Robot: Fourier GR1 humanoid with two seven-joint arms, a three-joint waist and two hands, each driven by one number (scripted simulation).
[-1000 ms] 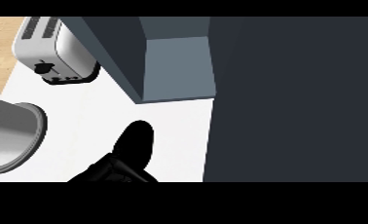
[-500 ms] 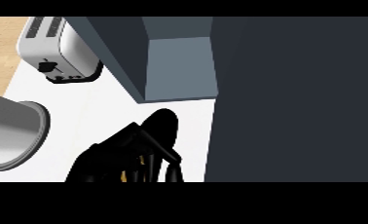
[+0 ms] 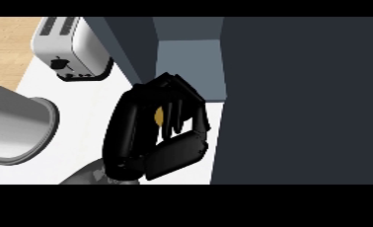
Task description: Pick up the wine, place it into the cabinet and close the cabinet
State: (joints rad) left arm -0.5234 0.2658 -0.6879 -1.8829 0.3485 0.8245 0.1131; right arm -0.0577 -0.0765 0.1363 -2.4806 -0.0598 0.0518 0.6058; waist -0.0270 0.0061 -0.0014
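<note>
The left hand (image 3: 128, 132) shows near the middle of the head view, with its grey forearm (image 3: 94, 175) coming in from the lower edge, left of centre. The hand is clenched, its black fingers (image 3: 178, 117) curled inward round the wine (image 3: 159, 116). Only a small yellow patch of the wine shows between the fingers, and the rest is hidden. If that patch is a label, nothing on it can be read.

The hand hangs above the white desk (image 3: 80, 102), and its upper end overlaps the lower edge of the cabinet (image 3: 191, 65). The cabinet's blue-grey inside stands open just above and to the right of the hand. A wide dark panel (image 3: 299, 102) fills the right side of the view, touching the cabinet's opening.

At the upper left a silver toaster (image 3: 73, 46) stands on the desk, well apart from the hand. It has two slots on top and a black knob on its end; any mark there is too small to read. A grey metal vessel (image 3: 25, 132) is cut off by the left edge. A strip of wooden floor (image 3: 16, 48) shows beyond the desk.
</note>
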